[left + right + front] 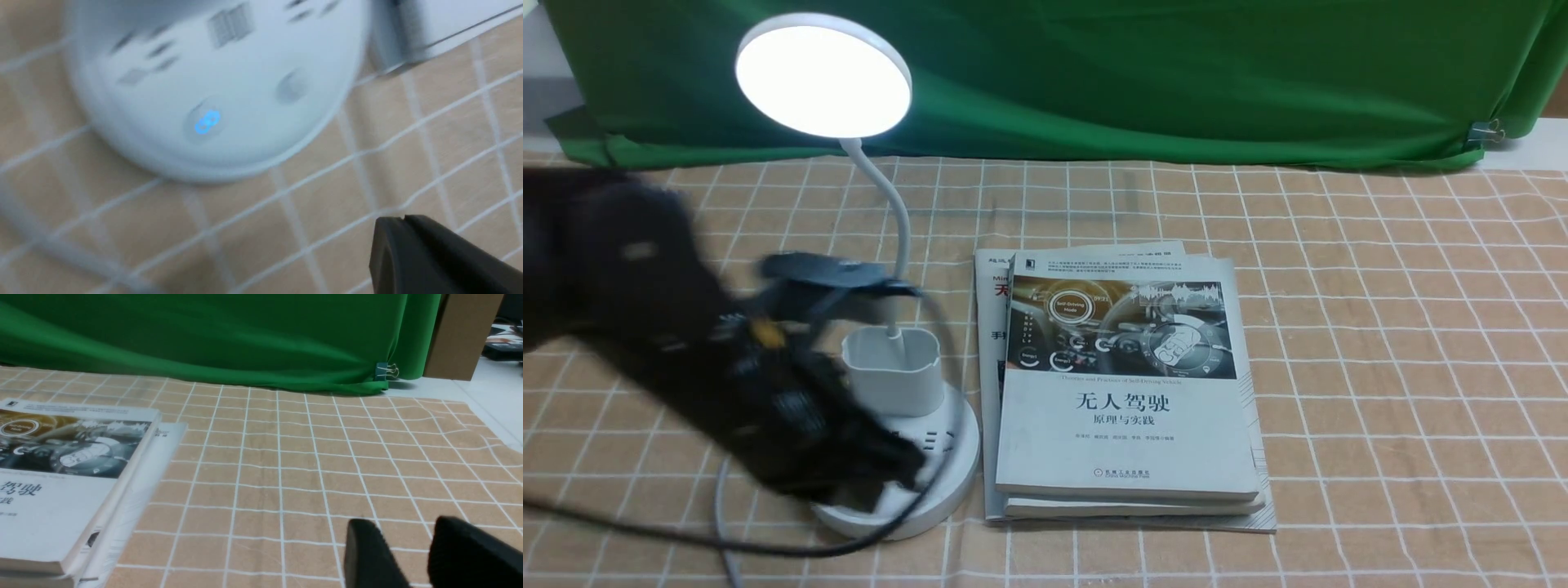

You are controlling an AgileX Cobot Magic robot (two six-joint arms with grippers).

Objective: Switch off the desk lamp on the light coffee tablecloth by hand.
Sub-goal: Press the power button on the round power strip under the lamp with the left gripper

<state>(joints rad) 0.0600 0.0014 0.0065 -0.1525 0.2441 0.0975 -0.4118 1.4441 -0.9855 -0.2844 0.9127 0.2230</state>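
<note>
The white desk lamp stands at the left on the light coffee tablecloth (1380, 327). Its disc head (823, 75) is lit. Its round base (947, 482) carries a pen-holder cup (892, 371). My left arm, blurred, reaches over the base, and its gripper tip (870, 490) is at the base's front left. In the left wrist view the base (229, 73) shows a button glowing blue (207, 121) and a plain button (291, 86). My left gripper (402, 218) is shut and empty, over the cloth near the base's rim. My right gripper (402, 526) is open and empty over bare cloth.
A stack of books (1123, 384) lies right beside the lamp base; it also shows in the right wrist view (65, 477). A green backdrop cloth (1135, 73) hangs along the far edge. Black and grey cables (719, 539) trail over the cloth at the front left.
</note>
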